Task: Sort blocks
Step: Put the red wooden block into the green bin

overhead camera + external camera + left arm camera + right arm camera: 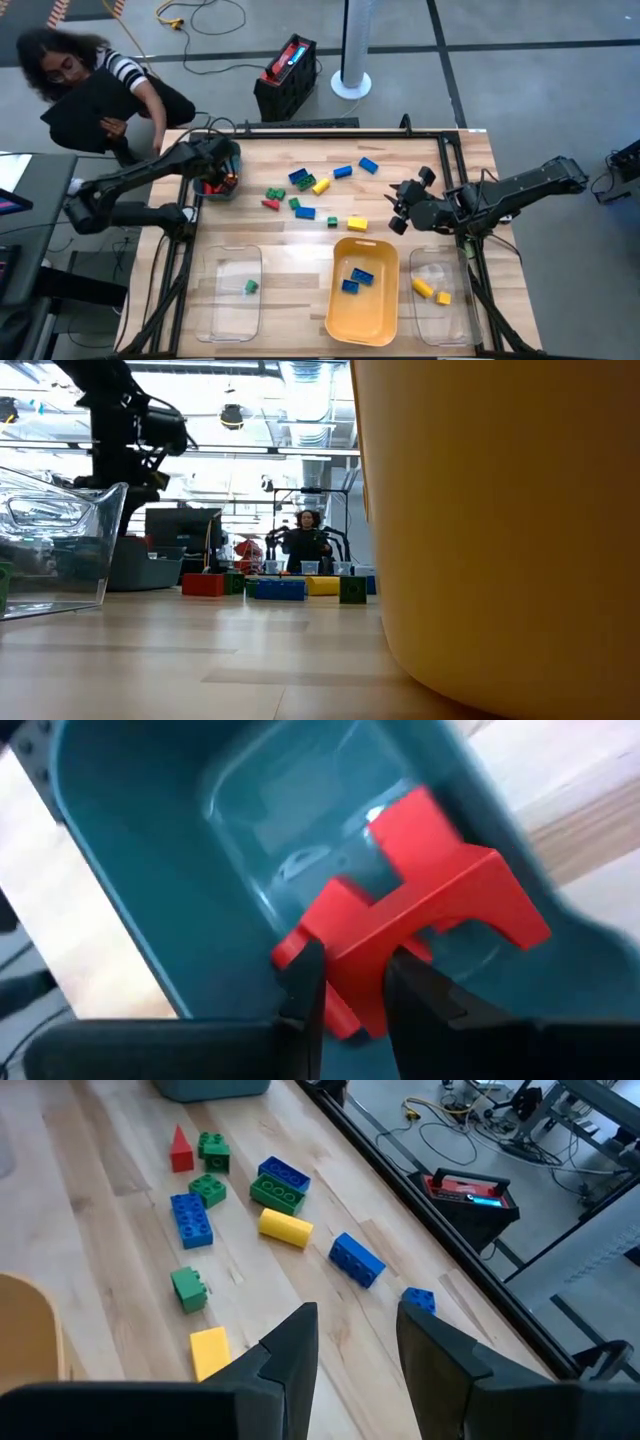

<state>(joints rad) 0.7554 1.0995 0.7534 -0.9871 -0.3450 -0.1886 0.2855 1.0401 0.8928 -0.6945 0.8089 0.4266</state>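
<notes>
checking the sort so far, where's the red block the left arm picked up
In the left wrist view the red block sits between the left gripper fingers, over the teal tray at the table's far left.

blocks: loose cluster mid-table | two blue in yellow tray | red block held over teal tray

In the low view we can barely see past the yellow tray; it fills the right half and runs off the edge. The clear tray is cut off at the left too. The blocks out back are too small to count. From above, the left gripper covers part of the teal tray, but we can see red blocks inside.
</notes>
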